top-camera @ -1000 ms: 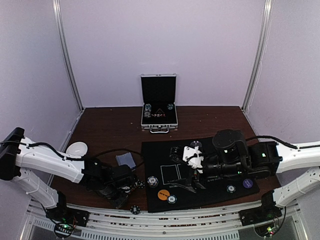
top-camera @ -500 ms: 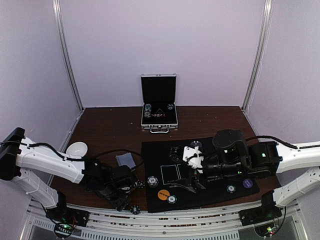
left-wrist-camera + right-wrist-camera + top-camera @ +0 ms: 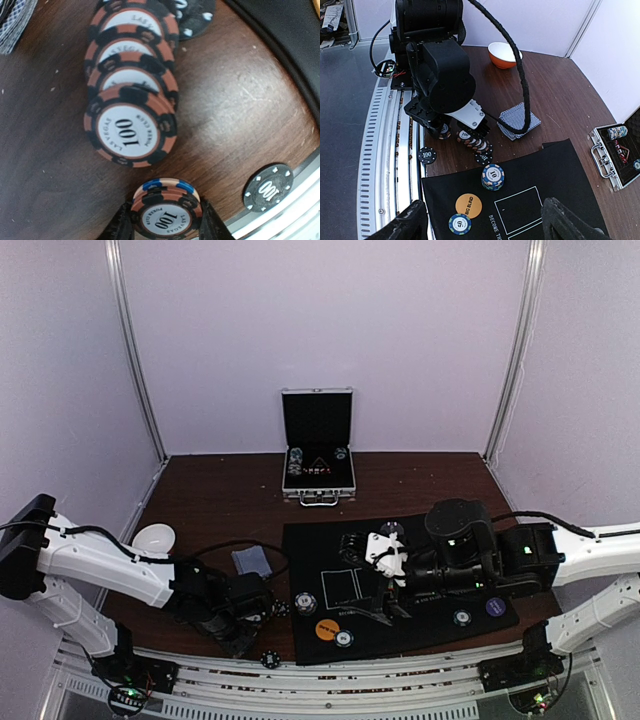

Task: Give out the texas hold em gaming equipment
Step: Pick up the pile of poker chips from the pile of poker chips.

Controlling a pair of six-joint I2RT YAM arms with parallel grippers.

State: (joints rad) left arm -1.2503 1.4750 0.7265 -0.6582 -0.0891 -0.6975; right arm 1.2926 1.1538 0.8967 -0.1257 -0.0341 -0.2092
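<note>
Both arms are built of smooth white tubular links, the left arm (image 3: 95,562) and the right arm (image 3: 600,540) alike, joined by bulky black motor housings. Black cables (image 3: 85,531) trail along the links. Small green lights (image 3: 527,551) glow on the right arm's black section. The left gripper (image 3: 166,222) and right gripper (image 3: 487,222) have black fingers behind white brackets.

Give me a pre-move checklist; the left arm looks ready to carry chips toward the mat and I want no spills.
1. Left gripper shut on small chip stack, fingers either side: ok.
2. Number of chips gripped: cannot tell.
3. Fanned chip row lies apart from the held stack: ok.
4. Black chip away from the rail: not ok, it sits beside it.
5. Right gripper open, empty, above the black mat: ok.
</note>
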